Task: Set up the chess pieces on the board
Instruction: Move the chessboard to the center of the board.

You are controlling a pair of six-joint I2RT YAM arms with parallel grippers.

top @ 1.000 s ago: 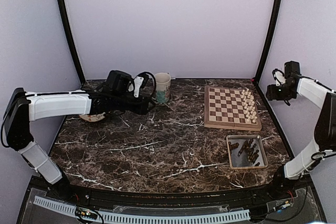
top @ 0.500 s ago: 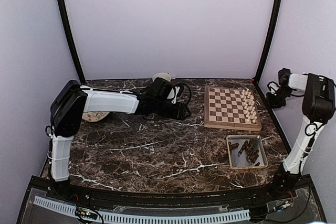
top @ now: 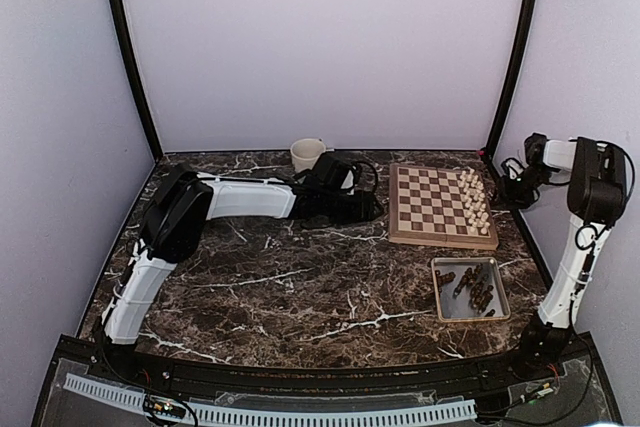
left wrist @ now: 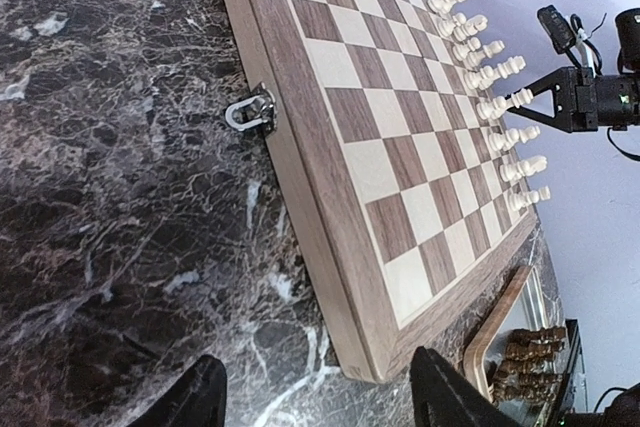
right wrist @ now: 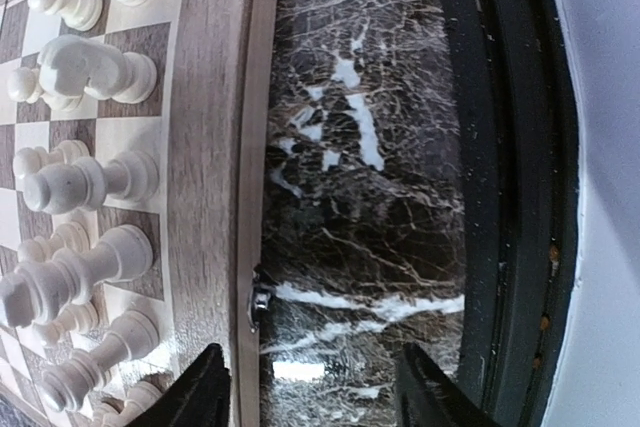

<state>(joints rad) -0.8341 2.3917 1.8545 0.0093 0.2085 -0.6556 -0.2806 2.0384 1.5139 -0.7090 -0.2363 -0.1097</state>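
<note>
The board point(top: 432, 203) lies at the back right, with cream-white chessmen point(top: 476, 202) lined along its right side. The dark brown chess pieces point(top: 477, 288) lie in a heap in a metal tray point(top: 472, 318) in front of it. My left gripper point(top: 378, 209) hovers low just left of the board, open and empty. In its wrist view the gripper point(left wrist: 320, 397) frames the board's point(left wrist: 400, 147) near corner, and the chess pieces point(left wrist: 535, 357) show beyond. My right gripper point(top: 504, 195) is open beside the board's right edge point(right wrist: 210, 147), with nothing between its fingers point(right wrist: 205, 392).
A cream mug point(top: 306, 154) stands at the back, behind my left arm. A metal latch point(left wrist: 250, 110) sticks out of the board's left side, another latch point(right wrist: 258, 299) out of its right side. The black frame rail point(right wrist: 500, 197) runs close along the right.
My left arm swung right from near the mug to the board's left edge. My right arm folded back and brought its gripper down beside the board's right edge.
</note>
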